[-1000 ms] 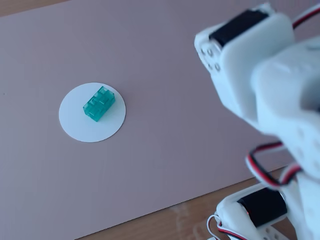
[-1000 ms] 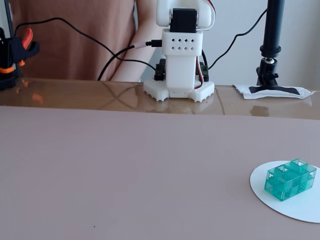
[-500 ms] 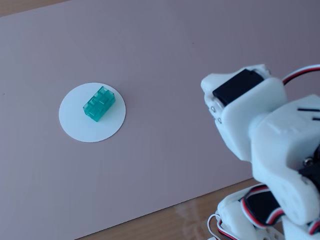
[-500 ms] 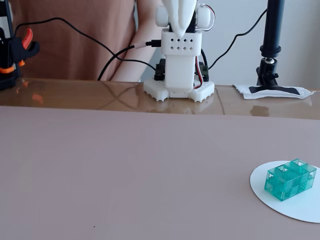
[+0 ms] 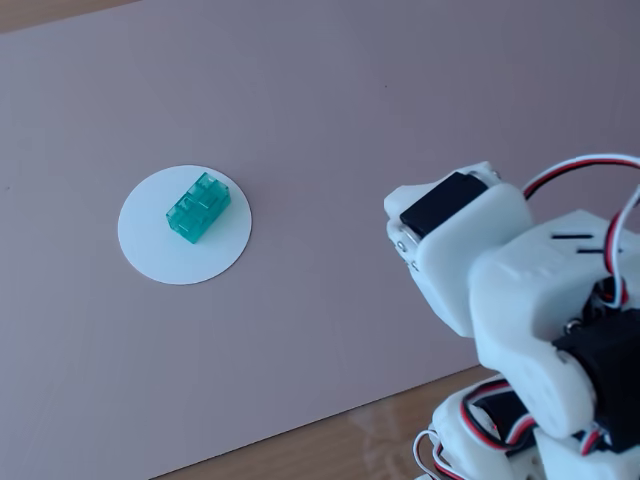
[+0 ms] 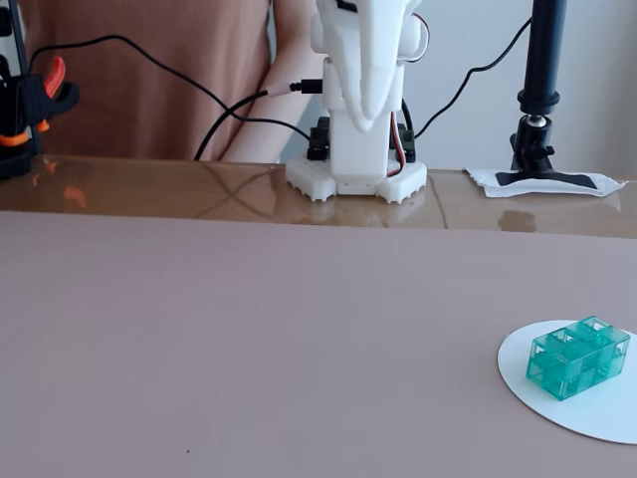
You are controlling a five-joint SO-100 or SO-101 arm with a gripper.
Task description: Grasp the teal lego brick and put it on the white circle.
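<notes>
Pinkish mat (image 5: 330, 130) covers most of the table in both fixed views, a glossy brown tabletop strip (image 6: 149, 189) showing behind it in a fixed view. White arm (image 5: 500, 290) sits folded up over its base, at the lower right corner in a fixed view, at top centre in a fixed view (image 6: 360, 90), well apart from the task things. Black servo (image 5: 440, 205) visible on the arm's upper link, red/white/black wires (image 5: 580, 170) looping off it. Gripper (image 6: 374, 100) shows only as a white tapered piece pointing down in front of the base, tips not separable, so cannot tell whether it is open or closed; nothing seen in it. Person in a brown top (image 6: 149, 70) behind the table, black cables (image 6: 199, 90) running to the arm base. Black camera pole (image 6: 542, 80) on a taped white patch (image 6: 542, 181) at right, orange and black clamp (image 6: 30, 100) at far left. White circle (image 5: 150, 245) lies flat on the mat, left of centre in a fixed view, cut by the right edge in a fixed view (image 6: 587, 413). Teal lego brick (image 5: 197, 208) rests on the white circle, studs up, toward its upper side in a fixed view, fully within the disc edge (image 6: 579, 358)
</notes>
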